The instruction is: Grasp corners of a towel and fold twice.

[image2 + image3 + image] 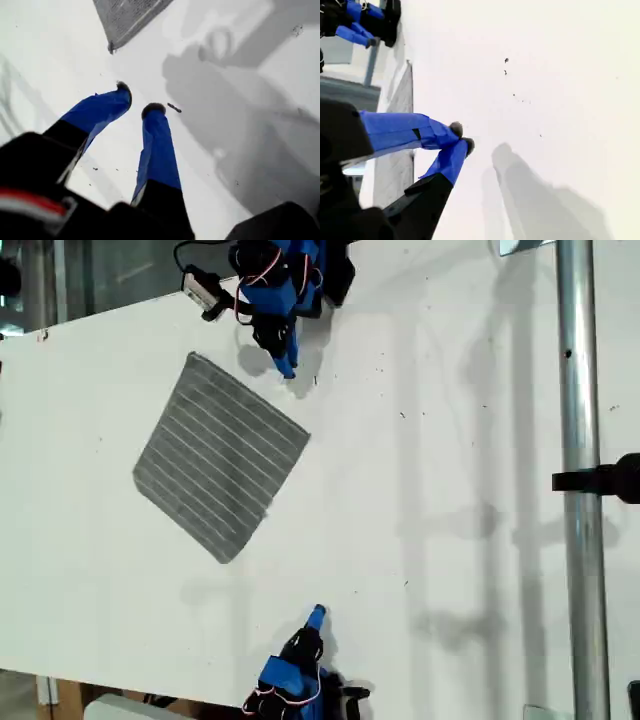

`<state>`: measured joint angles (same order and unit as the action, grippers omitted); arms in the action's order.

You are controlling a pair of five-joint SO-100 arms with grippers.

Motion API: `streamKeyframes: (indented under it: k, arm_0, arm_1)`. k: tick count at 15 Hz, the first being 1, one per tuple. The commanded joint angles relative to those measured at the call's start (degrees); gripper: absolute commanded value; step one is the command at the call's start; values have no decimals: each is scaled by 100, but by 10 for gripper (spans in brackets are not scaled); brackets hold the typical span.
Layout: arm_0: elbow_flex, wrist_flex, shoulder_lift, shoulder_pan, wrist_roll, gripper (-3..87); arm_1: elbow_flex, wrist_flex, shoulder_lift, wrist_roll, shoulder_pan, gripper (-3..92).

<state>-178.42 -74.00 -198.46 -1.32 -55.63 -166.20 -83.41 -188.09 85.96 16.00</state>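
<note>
My first claw (317,616) sat low in the exterior view, by the table's (470,420) lower edge, pointing up across the white surface. In the first wrist view this claw (137,100) stood slightly parted, a narrow gap between its dark tips with only bare table showing through; it gripped nothing.

Ahead of it, and well apart from the tips, lay one corner (111,46) of the towel (127,15). In the exterior view the towel (220,455) lay spread flat as a diamond on the table, toward that view's left, grey with thin white stripes. Its lowest corner (228,558) pointed toward the lower edge, and no claw touched it.

Beyond the towel, at the top of the exterior view, my second claw (286,362) hung down over the table, near the towel's right-hand corner (306,434) but apart from it. In the second wrist view this claw (462,137) was closed, tips meeting on nothing, with the towel (395,165) lying off to one side.

A metal pole (578,490) ran down the exterior view's right.
</note>
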Motion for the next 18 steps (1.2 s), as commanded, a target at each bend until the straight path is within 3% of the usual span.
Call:
streamKeyframes:
  k: [1,13,15,18]
  arm_0:
    - [-18,-18,-35,-1055,-2733,-12]
    - [-18,-18,-35,-1037,-2751,-12]
    - [-18,-18,-35,-1037,-2751,-12]
    - [-18,-18,-35,-1046,-2760,-12]
  arm_1:
    - [105,-62,-18,-9,290,-2]
    - [431,-123,-18,-167,53,-3]
    - [984,114,387,-668,272,-3]
    - [2646,896,2839,-1556,369,-3]
